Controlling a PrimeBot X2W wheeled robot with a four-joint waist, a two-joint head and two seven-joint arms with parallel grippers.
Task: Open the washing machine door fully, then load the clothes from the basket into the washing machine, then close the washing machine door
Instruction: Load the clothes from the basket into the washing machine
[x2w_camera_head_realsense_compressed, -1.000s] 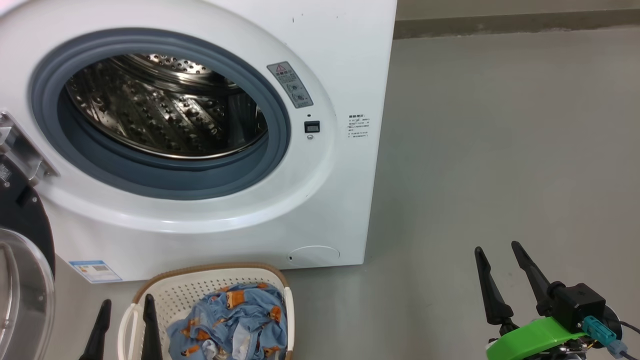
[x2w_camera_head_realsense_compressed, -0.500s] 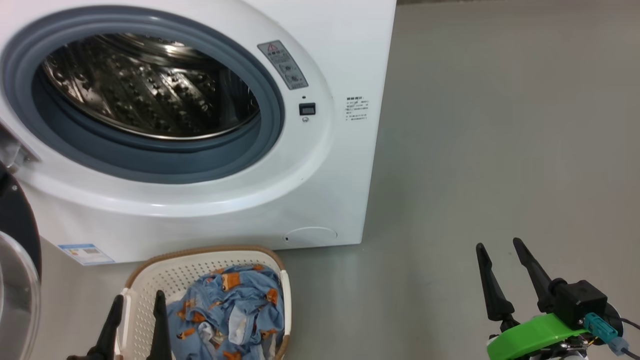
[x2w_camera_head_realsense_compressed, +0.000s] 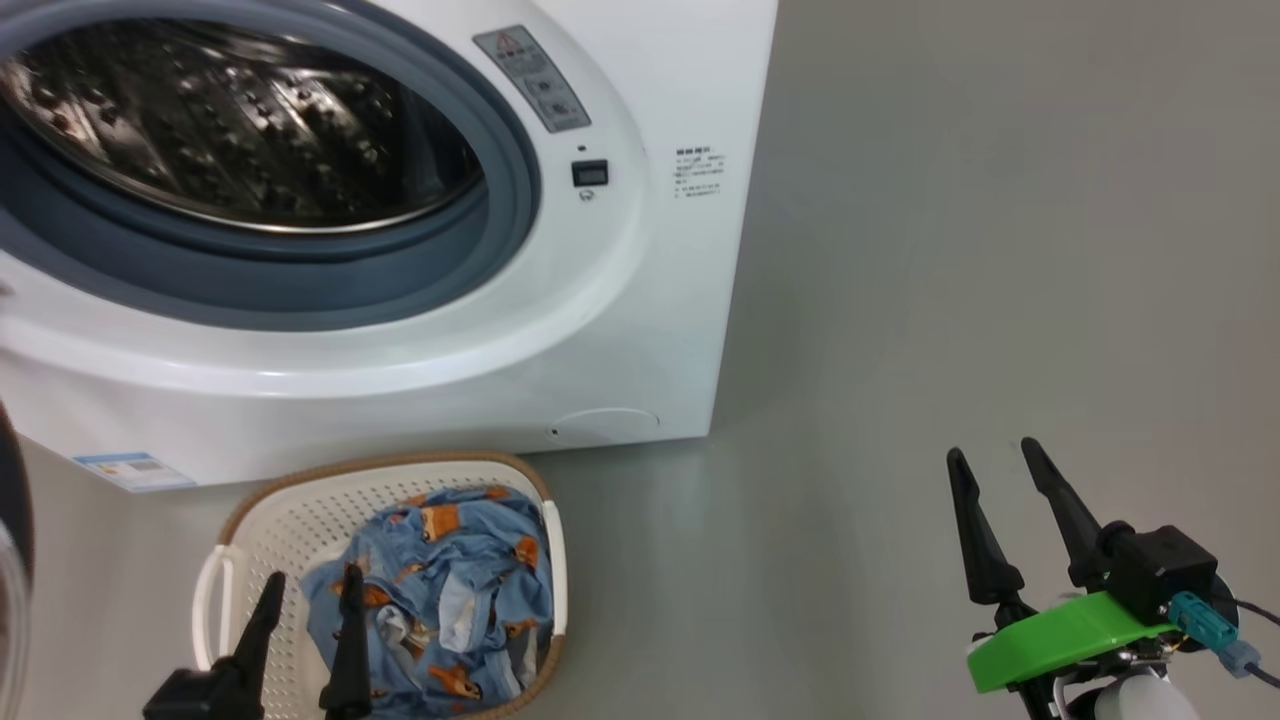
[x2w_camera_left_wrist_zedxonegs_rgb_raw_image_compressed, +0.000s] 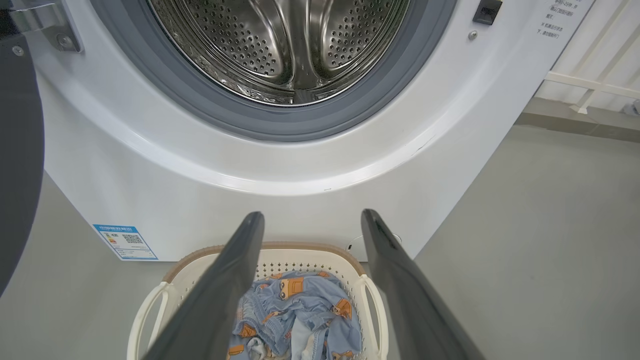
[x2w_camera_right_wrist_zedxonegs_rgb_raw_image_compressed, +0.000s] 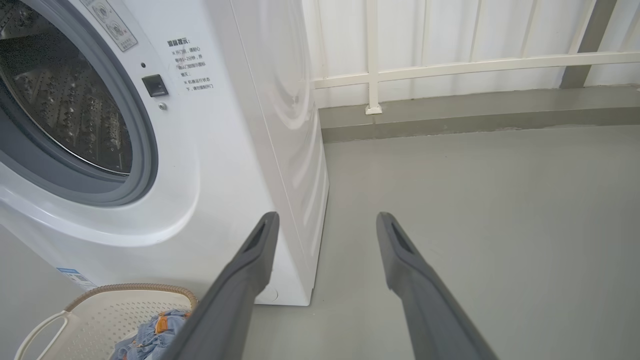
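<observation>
The white washing machine (x2w_camera_head_realsense_compressed: 400, 350) stands with its steel drum (x2w_camera_head_realsense_compressed: 230, 130) exposed. The washing machine door (x2w_camera_left_wrist_zedxonegs_rgb_raw_image_compressed: 20, 150) hangs swung out at the left, seen as a dark sliver (x2w_camera_head_realsense_compressed: 10, 480) in the head view. On the floor in front sits the cream basket (x2w_camera_head_realsense_compressed: 270, 530) holding the light blue clothes (x2w_camera_head_realsense_compressed: 440, 570). My left gripper (x2w_camera_head_realsense_compressed: 313, 578) is open above the basket's near left part, its fingers framing the clothes (x2w_camera_left_wrist_zedxonegs_rgb_raw_image_compressed: 300, 310) in the left wrist view. Off to the right, my right gripper (x2w_camera_head_realsense_compressed: 992, 450) hovers open over bare floor, holding nothing.
Grey floor (x2w_camera_head_realsense_compressed: 950, 250) stretches to the right of the machine. A white railing (x2w_camera_right_wrist_zedxonegs_rgb_raw_image_compressed: 450, 65) and a low kerb (x2w_camera_right_wrist_zedxonegs_rgb_raw_image_compressed: 475, 112) run behind. A round filter cap (x2w_camera_head_realsense_compressed: 605, 425) and a blue sticker (x2w_camera_head_realsense_compressed: 130, 468) mark the machine's lower front.
The camera has tipped down, sliding the machine up and left in the picture. My left gripper has come further down over the basket. Both grippers stay open.
</observation>
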